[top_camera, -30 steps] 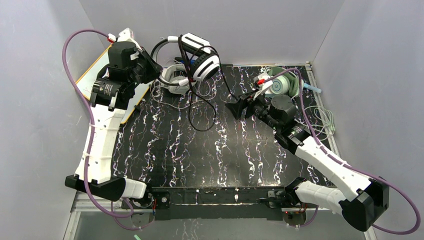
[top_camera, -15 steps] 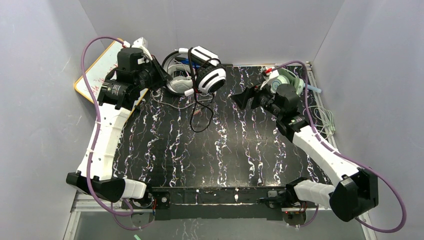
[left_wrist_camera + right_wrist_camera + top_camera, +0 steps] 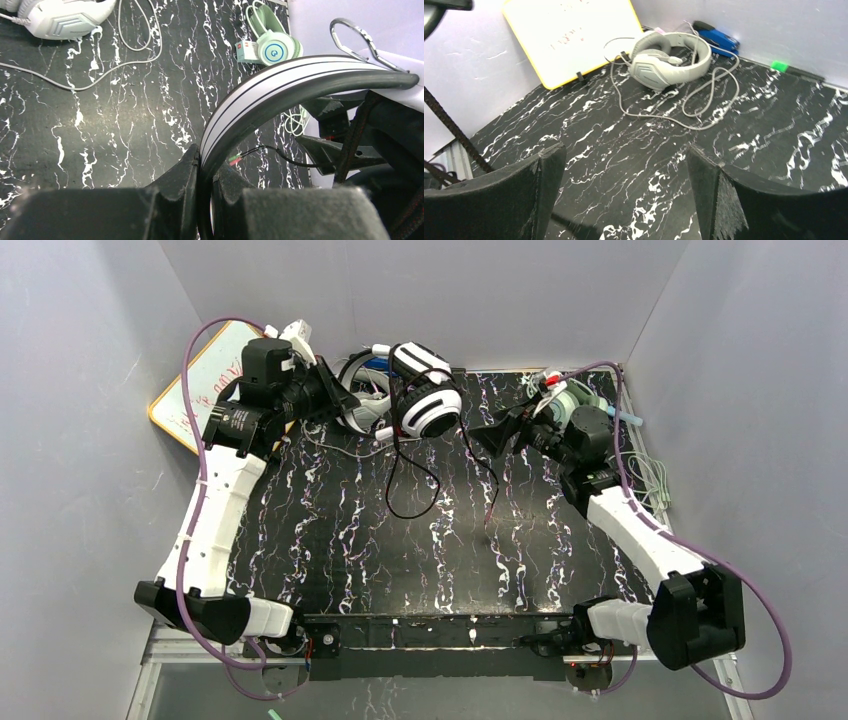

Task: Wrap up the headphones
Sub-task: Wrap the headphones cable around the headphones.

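Above the table (image 3: 350, 540), left fingers (image 3: 176, 181) tight on black-and-white headset (image 3: 280, 85); right fingers (image 3: 546, 172) wide.

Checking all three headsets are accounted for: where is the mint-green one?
In the top view the mint-green headset lies at the far right corner of the table, partly hidden behind the right arm.

Both black foam fingers (image 3: 546, 175) are spread wide, nothing between them, just hanging over the black marbled desk (image 3: 774, 115). Further back a grey headset (image 3: 664, 65) lies flat, its cord (image 3: 696, 128) looped loosely in front. A yellow-edged whiteboard (image 3: 574, 35) leans on the left wall, and there's a blue thing (image 3: 716, 40) by the back wall.
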{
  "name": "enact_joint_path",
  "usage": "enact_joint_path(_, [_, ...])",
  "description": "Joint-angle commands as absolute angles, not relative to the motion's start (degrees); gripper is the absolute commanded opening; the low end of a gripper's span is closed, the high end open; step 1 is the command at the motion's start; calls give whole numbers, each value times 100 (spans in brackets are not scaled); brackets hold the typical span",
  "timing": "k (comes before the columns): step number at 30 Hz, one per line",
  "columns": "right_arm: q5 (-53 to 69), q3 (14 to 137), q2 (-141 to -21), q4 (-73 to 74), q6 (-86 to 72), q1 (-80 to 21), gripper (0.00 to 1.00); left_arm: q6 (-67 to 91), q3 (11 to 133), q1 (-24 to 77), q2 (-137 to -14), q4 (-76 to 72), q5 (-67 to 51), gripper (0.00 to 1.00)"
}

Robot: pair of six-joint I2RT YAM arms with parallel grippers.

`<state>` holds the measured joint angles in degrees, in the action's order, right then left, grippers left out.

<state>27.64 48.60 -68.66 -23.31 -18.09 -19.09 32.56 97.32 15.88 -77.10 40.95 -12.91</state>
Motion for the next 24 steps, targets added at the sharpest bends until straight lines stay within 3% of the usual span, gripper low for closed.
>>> enact_joint_path(1, [3930, 4869, -7142, -3600, -1773, -1872, 95, 3404, 9722, 1666, -7443, 3604, -1964, 0])
enact_joint_path(6, [4574, 5293, -7528, -3952, -1791, -1870, 94, 3295, 9717, 1797, -7471, 3597, -2070, 0])
enact_joint_path(10, [4390, 5560, -7645, -3823, -1784, -1865, 91, 3227, 9706, 1891, -7468, 3603, -2140, 0])
enact_joint_path(24, [4313, 5391, -6699, -2644, -999, -1767, 91, 3183, 9712, 1929, -7497, 3651, -1996, 0])
